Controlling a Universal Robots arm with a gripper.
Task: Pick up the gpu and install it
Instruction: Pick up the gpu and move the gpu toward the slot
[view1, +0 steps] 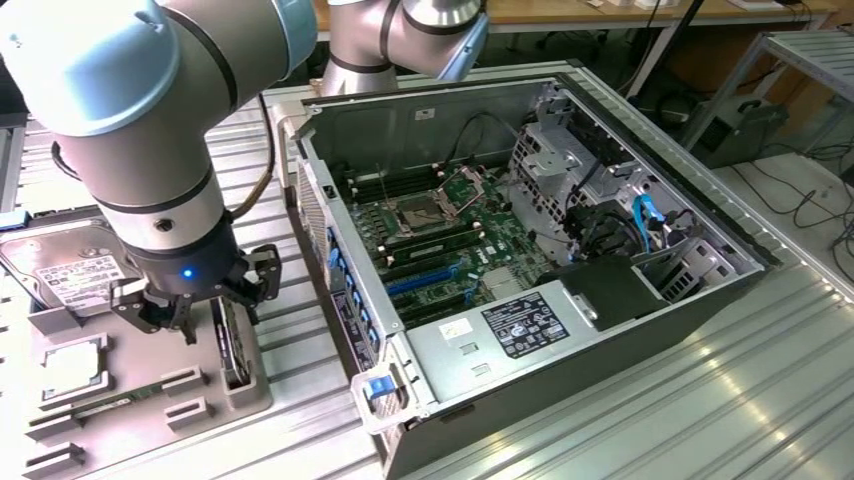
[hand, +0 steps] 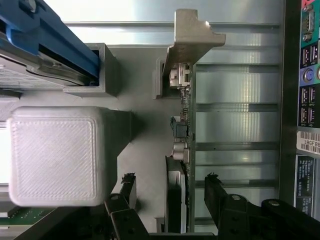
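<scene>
Up close, the gripper (hand: 171, 182) has its two black fingers (hand: 216, 187) wide apart, one on each side of the gpu (hand: 184, 145) and not touching it, and the rest of the gripper is cut off by the wrist view's edge. The gpu stands on its thin edge in a slot of the grey holder (hand: 145, 125), so you see just its edge and pale metal bracket (hand: 192, 35), not its flat face. Farther off, the open computer case (view1: 534, 250) sits to the exterior view's right of the holder, and the big arm (view1: 134, 120) hides part of the hard drive (view1: 60, 270).
</scene>
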